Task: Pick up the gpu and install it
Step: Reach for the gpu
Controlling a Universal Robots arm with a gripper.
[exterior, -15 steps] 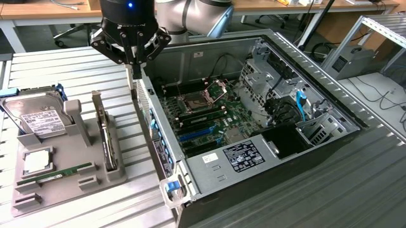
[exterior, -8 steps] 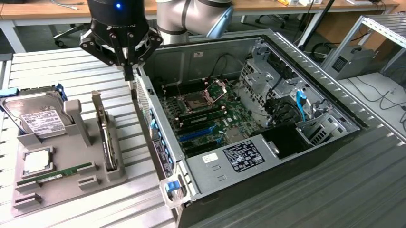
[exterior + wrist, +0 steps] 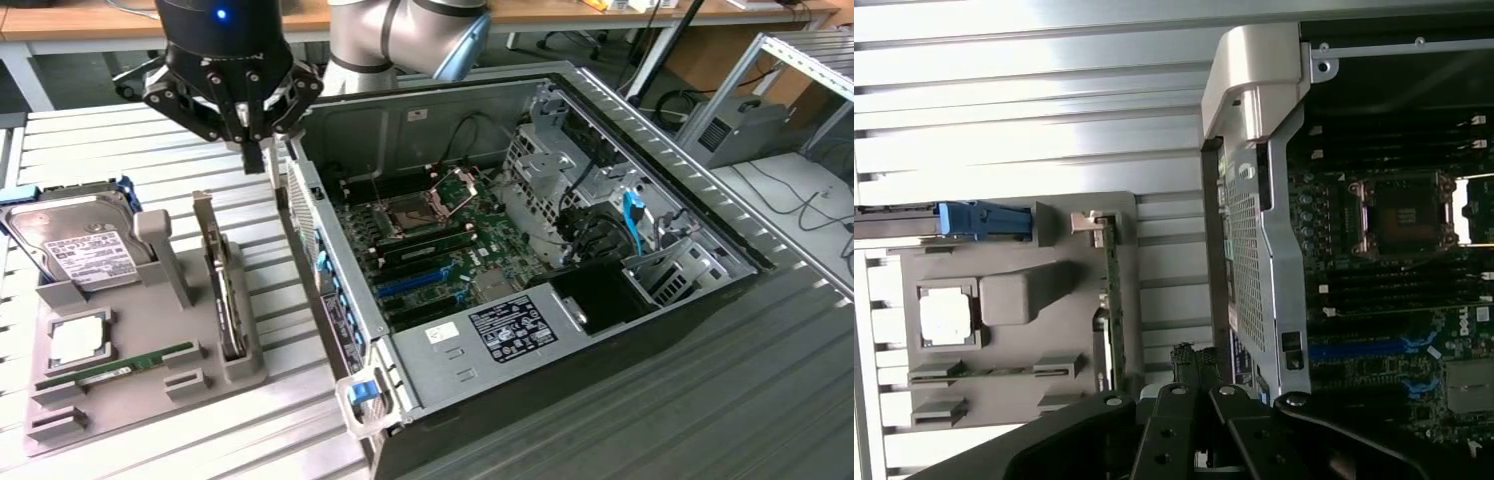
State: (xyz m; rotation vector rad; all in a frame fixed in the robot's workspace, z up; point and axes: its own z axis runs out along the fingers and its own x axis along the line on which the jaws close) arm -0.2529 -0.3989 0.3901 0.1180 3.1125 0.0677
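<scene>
Gripper (image 3: 251, 158) hung near gpu (image 3: 222, 285), nothing gripped.
Fingers are pressed together; gpu is stood on edge in gray tray (image 3: 134, 410).

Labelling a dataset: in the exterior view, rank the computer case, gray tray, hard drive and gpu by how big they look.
Largest first: computer case, gray tray, hard drive, gpu. The gpu stands on edge in the tray, showing mostly a thin sliver; its true size may rival the drive's.

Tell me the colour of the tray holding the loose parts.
The tray is grey, clearest in the exterior view.
</scene>
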